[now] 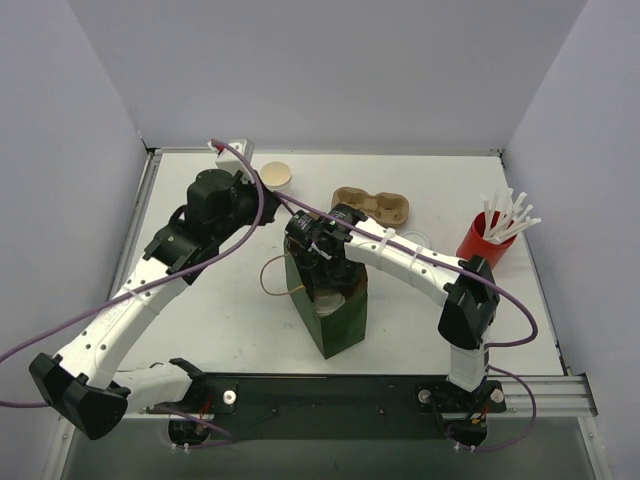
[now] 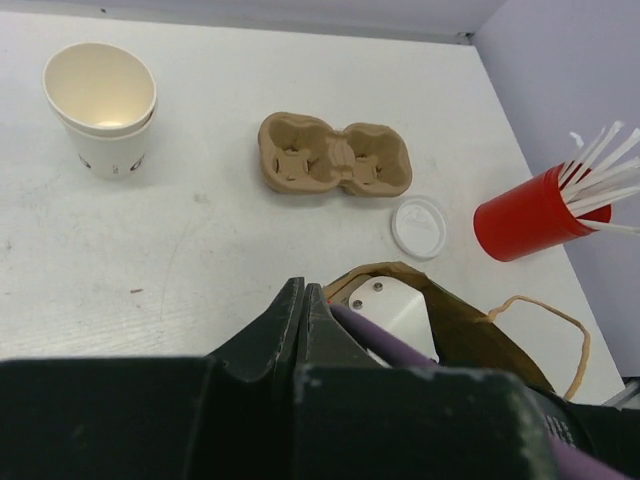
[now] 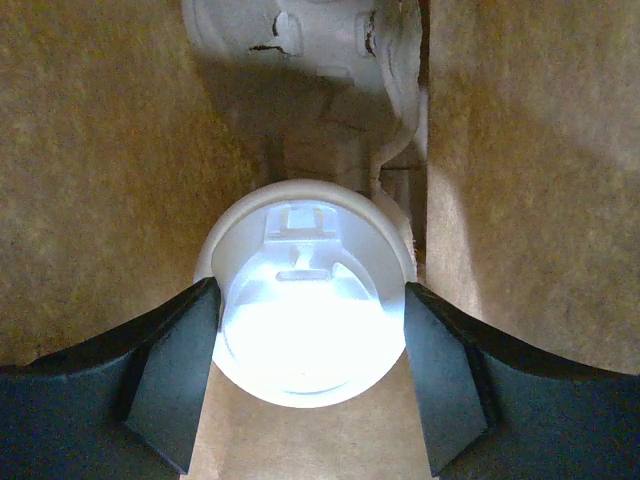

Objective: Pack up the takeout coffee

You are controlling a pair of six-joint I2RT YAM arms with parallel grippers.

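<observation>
The takeout coffee (image 3: 305,300), a white cup seen from above by its round white lid, sits deep inside the green paper bag (image 3: 100,150). My right gripper (image 3: 310,330) reaches down into the bag, its two dark fingers pressed against either side of the lid. In the top view the bag (image 1: 335,320) stands upright mid-table with the right wrist (image 1: 322,250) in its mouth; the cup's lid shows there. My left gripper (image 2: 302,300) is shut with nothing seen between its jaws, just beside the bag's rim (image 2: 470,320).
An open white paper cup without lid (image 2: 100,105) stands at the back left (image 1: 276,176). The brown two-hole carrier (image 2: 335,155) lies behind the bag, a loose white lid (image 2: 419,226) beside it. The red cup of straws (image 1: 485,240) stands at the right.
</observation>
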